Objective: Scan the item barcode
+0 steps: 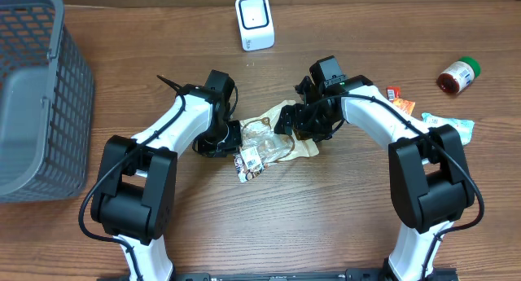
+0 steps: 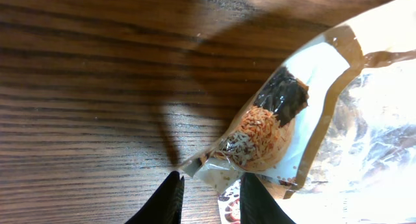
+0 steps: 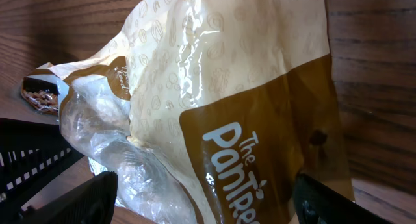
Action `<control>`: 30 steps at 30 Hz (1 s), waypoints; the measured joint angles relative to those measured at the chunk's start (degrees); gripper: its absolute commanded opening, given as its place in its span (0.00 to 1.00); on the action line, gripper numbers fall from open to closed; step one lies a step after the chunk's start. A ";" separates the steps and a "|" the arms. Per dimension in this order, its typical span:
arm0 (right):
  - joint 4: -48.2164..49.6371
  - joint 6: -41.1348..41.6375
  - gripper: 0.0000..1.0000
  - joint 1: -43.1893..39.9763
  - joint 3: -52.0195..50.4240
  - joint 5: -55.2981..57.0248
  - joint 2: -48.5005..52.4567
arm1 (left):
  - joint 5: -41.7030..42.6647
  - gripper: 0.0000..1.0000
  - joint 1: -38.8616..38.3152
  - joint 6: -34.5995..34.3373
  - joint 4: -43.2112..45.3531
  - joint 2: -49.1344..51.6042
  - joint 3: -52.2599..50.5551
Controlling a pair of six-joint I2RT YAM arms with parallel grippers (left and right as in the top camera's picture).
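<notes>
Grips bag by one thin corner with left claw; has right claw spread wide, released. Risks slick film slipping or folding, hiding barcode from far scanner.

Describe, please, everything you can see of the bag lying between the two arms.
The bag is crinkled, glossy plastic: cream with faint printed patterns, a brown panel with white lettering, and a clear see-through part. It lies flat and rumpled on the wooden table, near the middle. One corner, printed with a food picture, looks pinched in the left end effector. The right end effector hangs open over the brown end.
</notes>
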 measured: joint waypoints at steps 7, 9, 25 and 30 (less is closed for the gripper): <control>3.28 0.98 0.86 0.00 -1.44 -2.16 0.09 | 0.02 0.22 0.00 0.00 0.00 0.00 0.02; 5.60 1.18 0.84 0.00 -2.95 -4.15 0.09 | 0.00 0.22 0.00 -0.02 -0.02 0.00 0.00; 15.13 1.64 0.54 0.00 -8.37 -23.10 0.26 | -0.63 0.25 0.00 0.00 -0.15 0.52 0.00; 14.67 1.64 0.57 0.00 -8.37 -24.87 0.26 | -0.61 0.26 0.00 0.00 -0.13 0.63 0.00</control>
